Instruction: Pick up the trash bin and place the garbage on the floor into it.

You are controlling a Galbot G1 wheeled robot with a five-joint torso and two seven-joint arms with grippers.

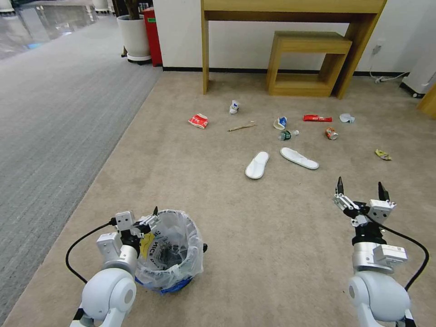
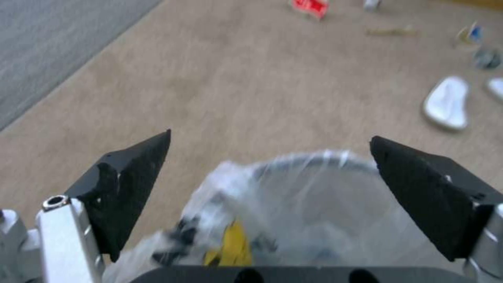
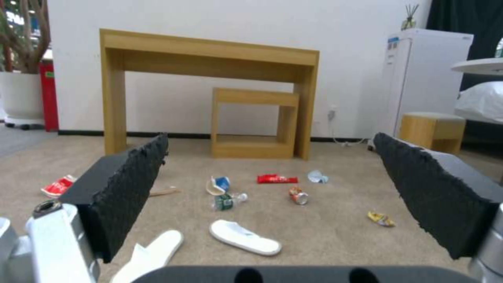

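On beige carpet [image 1: 227, 218], crinkly-bagged round trash bin [image 1: 175, 254] between gripper [image 2: 270, 184] fingers.

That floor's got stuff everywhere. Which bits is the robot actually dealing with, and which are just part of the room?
Part of the job:
trash bin, at the open left gripper
two white slippers
red-white carton
paper cups
red wrapper
orange can
green bottle
wooden stick
yellow wrapper

Just there:
wooden desk
small wooden shelf
white planter

My left wrist view blurs the trash bin [image 2: 314, 196] and its lettering. The gripper's own body hides one of my left jaws in the head view.
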